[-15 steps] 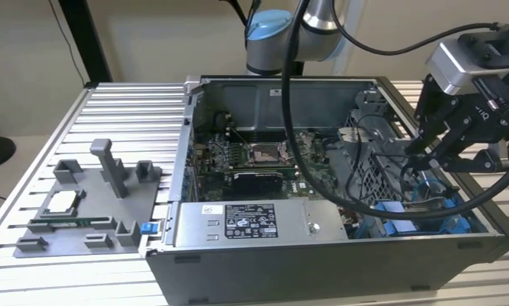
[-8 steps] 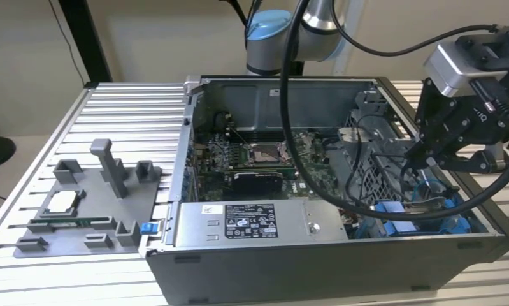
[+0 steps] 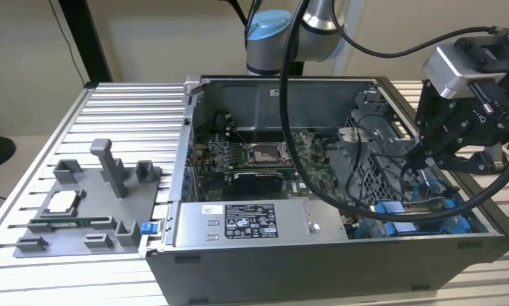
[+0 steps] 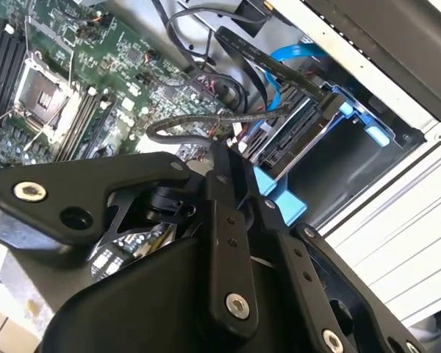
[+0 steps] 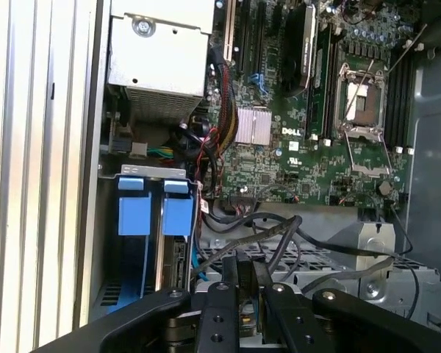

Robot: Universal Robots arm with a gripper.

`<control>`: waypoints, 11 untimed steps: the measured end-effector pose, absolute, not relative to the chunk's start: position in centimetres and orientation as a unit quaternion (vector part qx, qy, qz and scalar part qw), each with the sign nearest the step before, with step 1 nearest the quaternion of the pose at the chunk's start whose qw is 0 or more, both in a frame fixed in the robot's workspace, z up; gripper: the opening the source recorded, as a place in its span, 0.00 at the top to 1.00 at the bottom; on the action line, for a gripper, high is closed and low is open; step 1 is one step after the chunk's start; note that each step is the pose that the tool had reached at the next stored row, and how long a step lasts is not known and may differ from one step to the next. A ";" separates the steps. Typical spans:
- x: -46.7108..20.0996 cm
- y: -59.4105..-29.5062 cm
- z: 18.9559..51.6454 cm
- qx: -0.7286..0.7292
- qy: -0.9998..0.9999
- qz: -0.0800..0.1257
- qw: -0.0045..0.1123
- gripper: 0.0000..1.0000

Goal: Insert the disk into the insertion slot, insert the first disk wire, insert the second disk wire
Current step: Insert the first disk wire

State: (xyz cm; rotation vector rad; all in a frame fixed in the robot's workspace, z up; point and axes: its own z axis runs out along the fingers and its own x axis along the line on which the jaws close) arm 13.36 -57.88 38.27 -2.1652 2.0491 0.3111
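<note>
You see the disk (image 4: 298, 136) largely in view behind a black cable (image 4: 206, 121) inside the case (image 3: 322, 268), arm (image 3: 318, 16) cut off above the case.

- The exterior view looks down from some way off, taking in the whole open computer case (image 3: 322, 268).
- Both wrist views peer closely into it, sharing the motherboard (image 4: 132, 59) (image 5: 309, 147) and the insertion slot (image 4: 367, 129) (image 5: 136, 213).

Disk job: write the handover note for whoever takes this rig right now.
Gripper: down at a thin black wire; hold unclear.
Flat silver-grey disk in a bright blue plastic carrier: sits in the rectangular grey metal insertion slot, close beside the gripper.
Done: disk insertion, it appears.
Left: the disk wires; no plugged connector can be confirmed.
</note>
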 end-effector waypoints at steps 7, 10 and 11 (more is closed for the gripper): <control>13.6 -58.5 38.1 -0.722 0.682 0.099 0.068 1.00; 13.7 -58.9 38.0 -0.723 0.681 0.099 0.066 1.00; 13.7 -59.0 38.0 -0.723 0.681 0.098 0.066 1.00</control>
